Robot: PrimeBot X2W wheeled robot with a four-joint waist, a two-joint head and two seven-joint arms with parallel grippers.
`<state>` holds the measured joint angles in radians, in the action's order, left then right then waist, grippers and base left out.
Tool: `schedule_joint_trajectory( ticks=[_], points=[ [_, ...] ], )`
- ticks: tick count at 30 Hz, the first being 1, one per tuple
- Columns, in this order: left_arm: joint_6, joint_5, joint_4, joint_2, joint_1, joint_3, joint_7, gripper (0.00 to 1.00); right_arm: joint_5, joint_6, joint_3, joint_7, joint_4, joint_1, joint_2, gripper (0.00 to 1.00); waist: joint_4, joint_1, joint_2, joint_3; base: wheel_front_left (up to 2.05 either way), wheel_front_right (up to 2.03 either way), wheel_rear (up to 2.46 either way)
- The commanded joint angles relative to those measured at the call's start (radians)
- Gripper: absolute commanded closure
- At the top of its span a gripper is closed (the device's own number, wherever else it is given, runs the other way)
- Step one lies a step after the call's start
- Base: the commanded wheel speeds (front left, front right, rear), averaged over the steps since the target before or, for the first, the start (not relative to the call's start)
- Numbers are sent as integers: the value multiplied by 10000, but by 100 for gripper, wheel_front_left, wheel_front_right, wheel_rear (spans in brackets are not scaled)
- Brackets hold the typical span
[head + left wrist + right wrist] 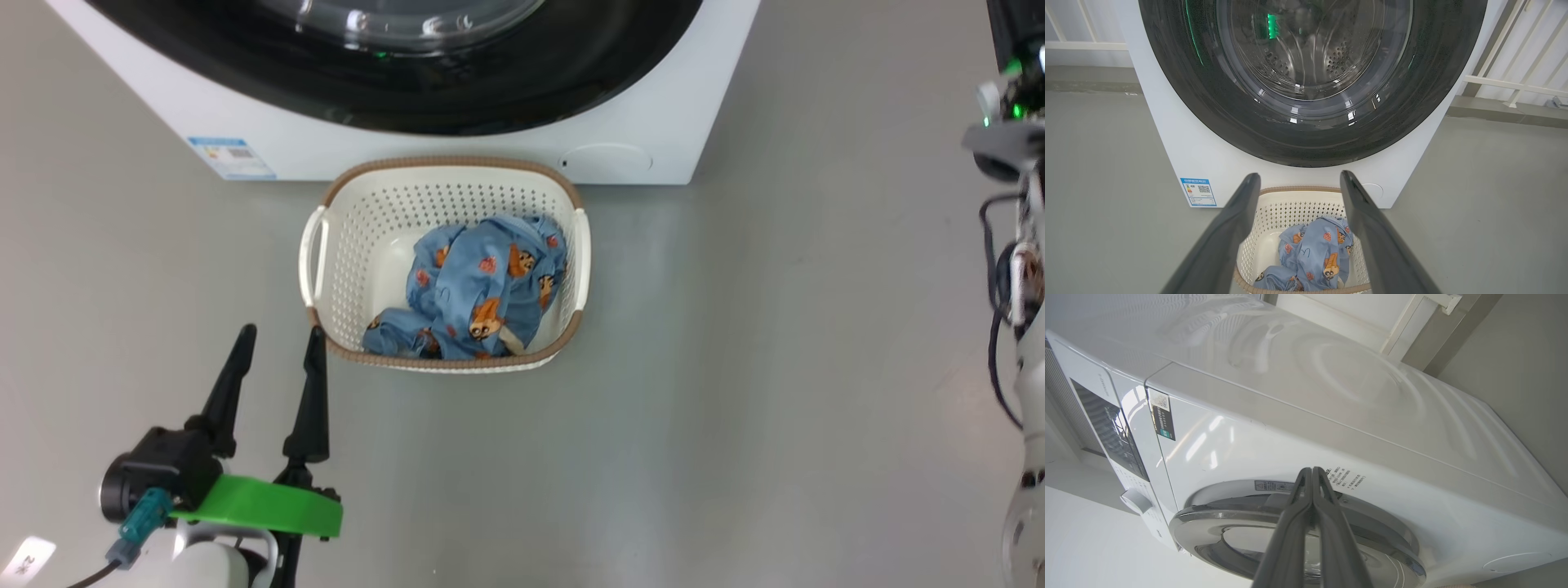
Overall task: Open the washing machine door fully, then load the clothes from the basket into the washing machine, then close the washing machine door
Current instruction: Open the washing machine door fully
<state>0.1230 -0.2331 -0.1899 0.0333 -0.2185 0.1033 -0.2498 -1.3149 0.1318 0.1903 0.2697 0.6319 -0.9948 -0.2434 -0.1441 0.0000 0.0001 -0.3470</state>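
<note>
Item, nearest: left gripper point(279, 333), fingers spread wide and holding nothing, hovering over the grey floor point(735, 367) just beside the near left corner of the basket point(326, 245). Item: basket, on the floor close against the foot of the washing machine point(408, 151), directly below its door. Item: clothes point(482, 286), one crumpled blue bundle lying in the basket's right half, untouched. Item: washing machine door point(490, 90), seemingly shut flush, so opening it looks like the step in hand. Item, farthest: right gripper point(1312, 470), fingers pressed together on nothing, tips at the door's outer edge by a shallow recess; contact cannot be told. Handling advice: seat the closed tips behind that edge before pulling, draw outward along the door's arc, not straight back, and carry the swing fully open. Leave the left gripper low and aside.
</note>
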Motion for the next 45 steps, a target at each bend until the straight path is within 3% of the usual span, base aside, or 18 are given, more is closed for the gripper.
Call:
schedule_joint_trajectory(
  ticks=[1, 10, 26, 45],
  points=[
    [-101, -90, 306, 170, -275, -237, -120, 0, -127, -11, -199, 393, -114, -491, -6, 100, -181, 0, -1, -222, 0, 0, 0],
    [-207, -390, 512, 170, -678, 214, -120, 0, 74, -11, -449, 1665, 825, -2081, -11, 100, -623, 0, -1, -795, 0, 0, 0],
    [-368, -894, 926, 170, -1258, 832, -120, 0, 1201, -11, -515, 1737, 2109, -4068, 168, 100, -1431, 0, -1, -1724, 0, 0, 0],
    [-559, -1252, 1009, 170, -1476, 1230, -120, 0, 2005, -11, -583, 2131, 2998, -4860, 455, 100, -1873, 0, -1, -1908, 0, 0, 0]
  ],
)
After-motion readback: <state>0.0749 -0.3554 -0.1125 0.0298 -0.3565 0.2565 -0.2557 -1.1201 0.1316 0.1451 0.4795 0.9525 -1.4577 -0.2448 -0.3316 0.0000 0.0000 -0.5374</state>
